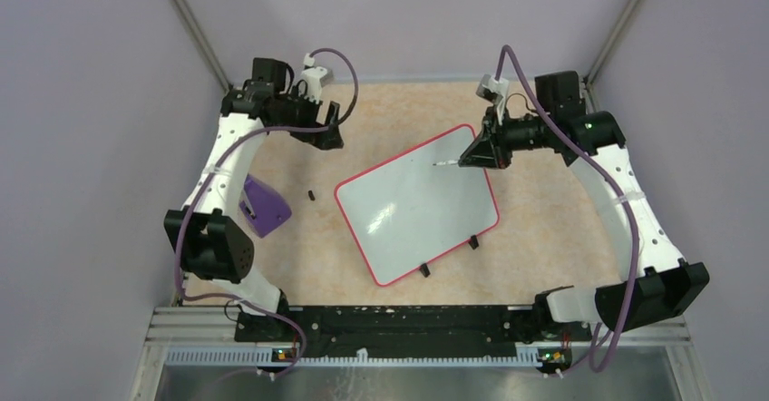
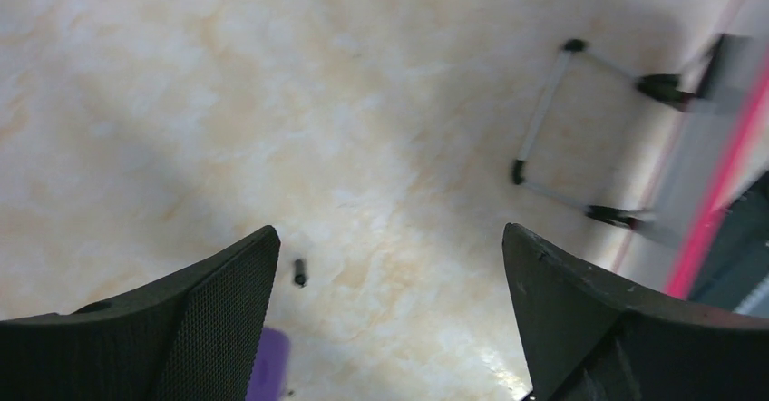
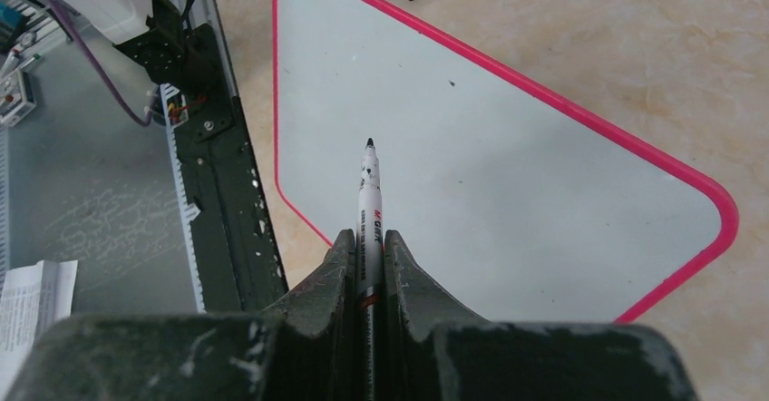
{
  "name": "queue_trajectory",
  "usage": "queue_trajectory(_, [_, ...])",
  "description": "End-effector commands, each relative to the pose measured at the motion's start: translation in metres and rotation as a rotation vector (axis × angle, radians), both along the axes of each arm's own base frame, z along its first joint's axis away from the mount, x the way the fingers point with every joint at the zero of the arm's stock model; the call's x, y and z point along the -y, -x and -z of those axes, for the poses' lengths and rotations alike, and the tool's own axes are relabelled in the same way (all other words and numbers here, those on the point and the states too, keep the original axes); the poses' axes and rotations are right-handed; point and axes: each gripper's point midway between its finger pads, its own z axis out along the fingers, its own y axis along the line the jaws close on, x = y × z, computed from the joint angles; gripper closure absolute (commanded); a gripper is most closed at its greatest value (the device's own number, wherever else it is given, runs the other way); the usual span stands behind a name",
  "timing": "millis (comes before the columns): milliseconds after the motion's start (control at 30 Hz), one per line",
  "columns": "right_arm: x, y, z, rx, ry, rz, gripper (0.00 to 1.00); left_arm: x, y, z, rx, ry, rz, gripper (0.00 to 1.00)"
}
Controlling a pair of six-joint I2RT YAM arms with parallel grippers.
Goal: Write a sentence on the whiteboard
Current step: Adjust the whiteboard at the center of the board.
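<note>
Nothing written yet: the glossy white, pink-rimmed whiteboard (image 1: 413,210) lies blank and askew mid-table. The right gripper (image 3: 367,242) pinches a slim white marker (image 3: 370,192), bare tip aimed at the board. The left gripper (image 2: 390,233) gapes wide, empty, over the marbled beige tabletop (image 1: 363,111) near a small black cap (image 1: 311,195) and purple block (image 1: 263,206). Lilac walls (image 1: 91,102) all round.

Walls: plain pale lilac panels (image 1: 82,147) close in the left, right and far sides.
Frame: thin grey metal posts (image 1: 191,24) rise at the two far corners.
Desk: the desk (image 1: 562,210) top is beige, veined like marble.
Near edge: ribbed aluminium rail (image 1: 181,326), then a dull grey metal sheet (image 1: 408,385).
Light: soft and even, with faint shadows.
</note>
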Motion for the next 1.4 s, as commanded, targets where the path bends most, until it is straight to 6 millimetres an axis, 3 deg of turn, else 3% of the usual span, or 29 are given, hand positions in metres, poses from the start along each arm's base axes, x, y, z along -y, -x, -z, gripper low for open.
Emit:
queue_trajectory(0, [-0.01,0.019,-0.019,0.067,-0.052,-0.098,1.0,0.059,0.043,-0.047,0.043,0.264,0.295,0.07])
queue_trajectory(167, [-0.014,0.028,-0.019,0.067,-0.058,-0.125,1.0,0.093,0.063,-0.033,-0.021,0.303,0.413,0.16])
queue_trajectory(400, [-0.014,0.035,-0.02,0.07,-0.055,-0.136,1.0,0.125,0.088,-0.041,-0.087,0.451,0.561,0.23])
queue_trajectory(600, [-0.015,0.039,-0.017,0.071,-0.048,-0.157,1.0,0.143,0.093,-0.015,-0.166,0.421,0.568,0.35])
queue_trajectory(967, [-0.019,0.053,-0.009,0.062,-0.02,-0.205,1.0,0.171,0.095,0.002,-0.236,0.423,0.629,0.84])
queue_trajectory(1067, [-0.019,0.057,-0.007,0.06,-0.011,-0.214,1.0,0.181,0.098,0.005,-0.258,0.423,0.645,0.92])
queue_trajectory(1300, [-0.021,0.06,-0.003,0.064,0.004,-0.215,1.0,0.195,0.096,0.009,-0.286,0.416,0.64,0.96])
queue_trajectory(1367, [-0.021,0.056,0.0,0.074,0.012,-0.196,1.0,0.195,0.095,0.01,-0.289,0.406,0.627,0.9])
